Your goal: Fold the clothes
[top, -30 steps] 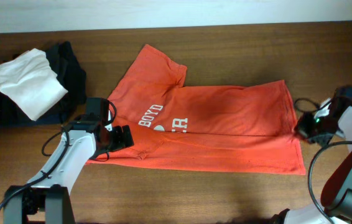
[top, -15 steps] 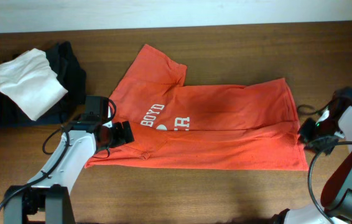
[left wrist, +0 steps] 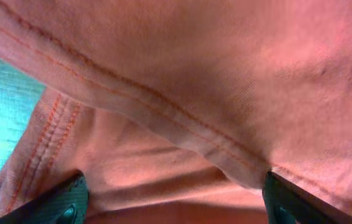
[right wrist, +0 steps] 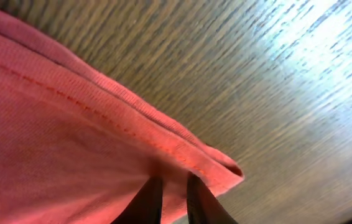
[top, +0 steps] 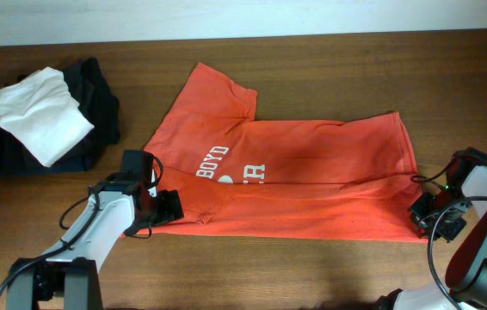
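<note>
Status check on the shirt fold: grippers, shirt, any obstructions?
Left gripper open, jaws astride T-shirt edge. Right gripper shut on T-shirt's near corner. T-shirt flat, partly folded. White garment and dark garments piled far left, clear of it.

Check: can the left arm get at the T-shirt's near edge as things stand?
Probably yes. The left gripper sits open right at the near-left edge of the orange T-shirt, and its wrist view shows the stitched hem lying between the fingers, with nothing else in the way.

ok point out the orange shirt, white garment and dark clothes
orange shirt (top: 312,172), overhead view, mid body
white garment (top: 37,116), overhead view, its centre
dark clothes (top: 101,103), overhead view, upper right part
</note>
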{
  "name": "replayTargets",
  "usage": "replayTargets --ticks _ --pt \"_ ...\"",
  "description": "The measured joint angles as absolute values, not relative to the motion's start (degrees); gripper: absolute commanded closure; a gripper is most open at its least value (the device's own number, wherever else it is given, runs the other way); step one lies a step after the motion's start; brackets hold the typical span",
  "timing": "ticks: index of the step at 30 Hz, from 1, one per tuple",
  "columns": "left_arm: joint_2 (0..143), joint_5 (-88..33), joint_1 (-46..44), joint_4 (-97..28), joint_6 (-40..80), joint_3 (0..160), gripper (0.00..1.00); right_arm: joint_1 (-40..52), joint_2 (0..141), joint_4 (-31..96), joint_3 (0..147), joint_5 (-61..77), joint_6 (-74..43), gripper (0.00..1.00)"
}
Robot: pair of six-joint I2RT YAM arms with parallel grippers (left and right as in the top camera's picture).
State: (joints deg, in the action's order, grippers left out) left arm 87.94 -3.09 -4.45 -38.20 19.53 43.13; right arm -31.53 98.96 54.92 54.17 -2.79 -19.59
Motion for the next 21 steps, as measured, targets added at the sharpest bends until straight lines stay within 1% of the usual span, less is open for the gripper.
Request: replayTargets --ticks 1,2,3,4,5,6,7,9,10,12,14,18,20,21 --pt "87.61 -3.18 -4.45 -39.09 19.46 43.55 0.11 -31.53 98.61 56.38 55.66 -1.98 -19.51 0.76" --pt "86.56 -3.27 -4.45 -39.92 18.98 45.01 0.07 -31.53 97.62 57.32 57.8 -0.91 -19.4 0.7" --pt "84.97 -3.29 -4.45 -39.81 17.87 47.59 0.04 -31.53 96.47 58.54 60.14 0.38 -19.11 0.6" --pt "84.03 -3.29 -4.45 -39.68 16.75 50.19 0.01 -31.53 94.35 59.92 63.66 3.11 -18.5 0.45" --pt "83.11 -3.33 -4.45 -37.76 13.93 57.49 0.01 -31.53 91.61 60.05 67.2 6.39 -17.19 0.33" --pt "83.02 -3.51 -4.45 -37.43 12.71 60.8 0.01 -31.53 90.39 60.4 68.62 8.43 -16.1 0.25" --pt "83.79 -3.68 -4.45 -36.93 11.29 63.81 0.01 -31.4 88.01 60.49 70.28 11.77 -14.28 0.21" --pt "89.1 -4.34 -4.45 -33.71 8.99 70.98 0.01 -30.81 85.71 61.45 70.96 15.05 -11.27 0.2" --pt "95.22 -5.32 -4.45 -31.46 7.29 75.66 0.01 -29.5 84.71 63.18 71.05 17.15 -8.86 0.2" --pt "102.26 -7.01 -4.45 -30.48 5.39 79.75 0.01 -27.35 84.68 65.43 71.05 18.24 -6.33 0.2" --pt "113.56 -8.91 -4.45 -28.47 3.81 87.85 0.01 -25.21 84.68 65.71 71.05 18.81 -4.86 0.2" --pt "129.6 -10.37 -4.45 -27.0 2.74 99.83 0.02 -24.69 84.68 66.37 71.05 18.92 -4.01 0.2" --pt "133.29 -10.59 -4.45 -25.43 2.7 100.95 0.16 -24.69 84.68 66.48 71.05 18.39 -4.01 0.2" --pt "133.91 -10.66 -4.45 -24.97 2.44 101.16 0.35 -24.69 84.68 66.46 71.05 18.02 -4.01 0.21"
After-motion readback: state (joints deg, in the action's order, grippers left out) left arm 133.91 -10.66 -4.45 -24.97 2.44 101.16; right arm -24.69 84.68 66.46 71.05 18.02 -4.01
